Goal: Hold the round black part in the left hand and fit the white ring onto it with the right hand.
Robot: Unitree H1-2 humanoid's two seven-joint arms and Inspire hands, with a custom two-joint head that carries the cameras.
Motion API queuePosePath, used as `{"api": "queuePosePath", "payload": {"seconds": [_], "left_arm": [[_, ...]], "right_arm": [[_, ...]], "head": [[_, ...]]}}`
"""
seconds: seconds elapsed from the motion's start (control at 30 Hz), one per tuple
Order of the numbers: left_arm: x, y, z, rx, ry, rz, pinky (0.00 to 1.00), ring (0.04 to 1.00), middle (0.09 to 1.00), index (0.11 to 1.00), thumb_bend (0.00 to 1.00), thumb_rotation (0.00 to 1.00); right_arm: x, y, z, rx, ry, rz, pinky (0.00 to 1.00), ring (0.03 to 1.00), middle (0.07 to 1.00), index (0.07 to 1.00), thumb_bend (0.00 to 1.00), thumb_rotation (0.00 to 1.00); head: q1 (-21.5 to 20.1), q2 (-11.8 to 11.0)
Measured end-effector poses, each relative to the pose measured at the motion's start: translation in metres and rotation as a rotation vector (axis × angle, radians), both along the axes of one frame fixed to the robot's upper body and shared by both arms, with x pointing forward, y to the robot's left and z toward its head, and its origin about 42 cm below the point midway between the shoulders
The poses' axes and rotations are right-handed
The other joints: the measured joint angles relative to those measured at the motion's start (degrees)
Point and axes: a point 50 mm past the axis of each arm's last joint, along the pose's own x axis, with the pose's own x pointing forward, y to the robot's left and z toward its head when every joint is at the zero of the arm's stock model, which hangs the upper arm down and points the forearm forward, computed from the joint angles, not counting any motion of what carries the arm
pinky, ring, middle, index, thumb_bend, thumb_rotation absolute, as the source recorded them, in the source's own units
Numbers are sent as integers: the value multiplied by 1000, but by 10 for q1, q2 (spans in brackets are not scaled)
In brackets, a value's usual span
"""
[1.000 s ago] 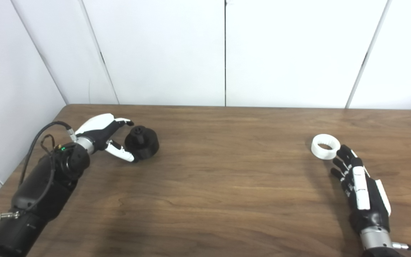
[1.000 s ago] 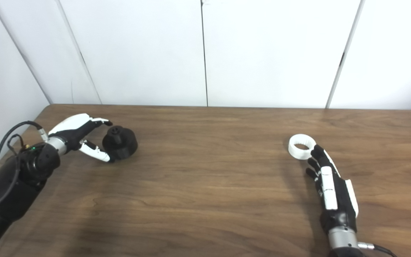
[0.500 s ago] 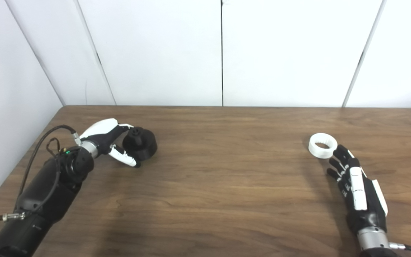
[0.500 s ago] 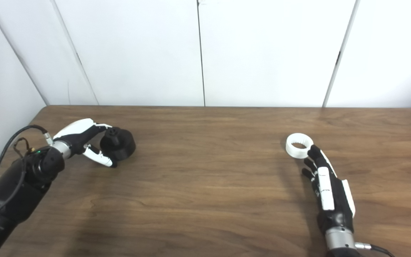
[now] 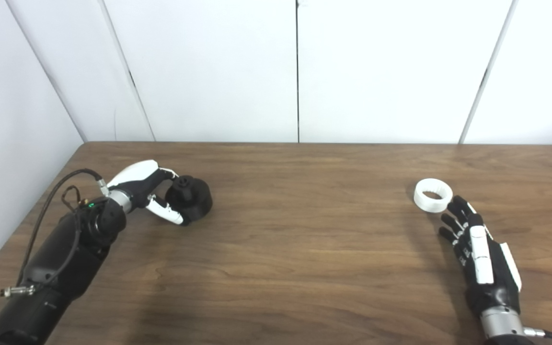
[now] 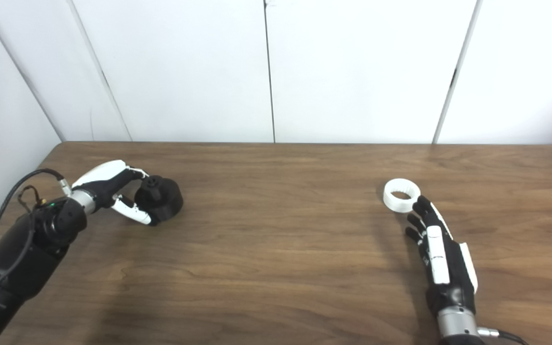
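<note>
One round black part (image 5: 189,198) and one white ring (image 5: 432,195) are present on one wooden table (image 5: 285,239). Two robot hands are in view: one left hand (image 5: 144,189) and one right hand (image 5: 479,254).

round part (image 5: 190,199) on table (image 5: 295,249) far left, left robot hand (image 5: 144,189) beside | ring (image 5: 432,195) far right, right robot hand (image 5: 479,254) just before it

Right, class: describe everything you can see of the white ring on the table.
The white ring is a short, thick-walled band that looks like matte plastic, with faint ridges inside its hole. It lies flat, hole upward, on the brown wooden table, toward the right side. Nothing holds it; the right hand lies just in front of it with fingers apart, the fingertips at its rim.
</note>
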Motion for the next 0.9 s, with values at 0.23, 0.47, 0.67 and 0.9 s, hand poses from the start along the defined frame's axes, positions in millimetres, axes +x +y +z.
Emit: {"api": "queuePosePath", "payload": {"seconds": [0.23, 0.47, 0.67, 0.9], "left_arm": [[0, -5, -2, -48, -14, 3, 915, 985, 920, 653, 815, 211], [-2, -8, -7, -67, -39, -12, 923, 968, 901, 652, 821, 241], [-3, -8, -8, -65, -44, -17, 918, 968, 906, 659, 847, 284], [-7, -19, -6, -56, -52, -65, 924, 966, 903, 668, 827, 249]], "right_arm": [[0, -1, 0, -3, 0, 3, 878, 900, 918, 917, 560, 952], [0, -3, 0, -8, 1, 2, 877, 897, 916, 914, 569, 946], [0, -3, 0, -10, 2, 2, 871, 893, 912, 910, 584, 953], [0, -4, 0, -19, 3, 4, 890, 916, 931, 927, 578, 975]], "head": [[-1, 1], [0, 2], [0, 3], [2, 5]]}}
